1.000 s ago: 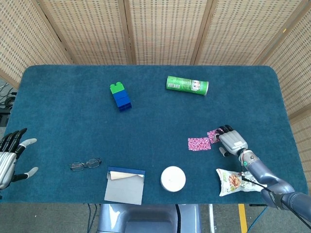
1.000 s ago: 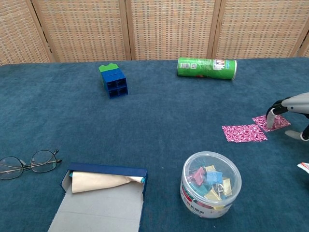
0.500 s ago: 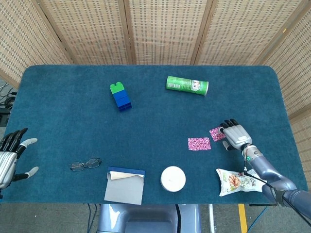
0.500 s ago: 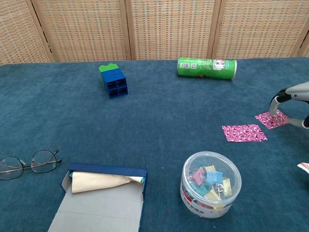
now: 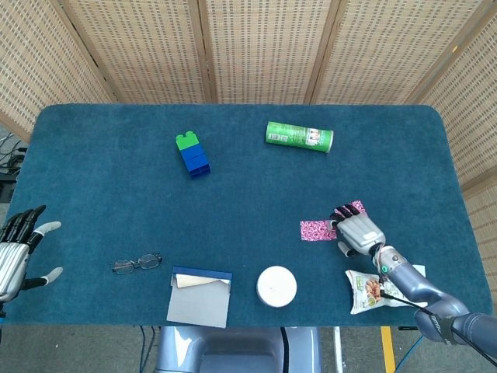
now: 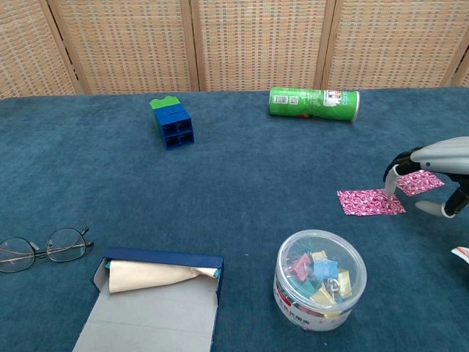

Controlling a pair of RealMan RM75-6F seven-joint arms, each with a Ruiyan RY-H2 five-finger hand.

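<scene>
Head view: the right hand (image 5: 358, 231) hovers with fingers spread, holding nothing, over the gap between two pink patterned paper squares; the nearer square (image 5: 318, 230) lies just left of it, the other square (image 5: 356, 207) just behind. Flat paper on the blue felt tabletop (image 5: 116, 179) may slide instead of lifting.

Chest view: fingertips (image 6: 390, 180) hang at that nearer square's right edge; a downward press could crumple it. The left hand (image 5: 17, 252), far from the squares, hovers with fingers apart and nothing in them.

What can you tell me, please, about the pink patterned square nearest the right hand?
The nearer pink patterned square is a thin, flat sheet, seemingly paper, printed in magenta and white. It lies flat on the blue cloth-covered table, left of a second, similar square. The right hand hovers at its right edge, one of its fingers pointing down beside its corner; contact is unclear.
</scene>
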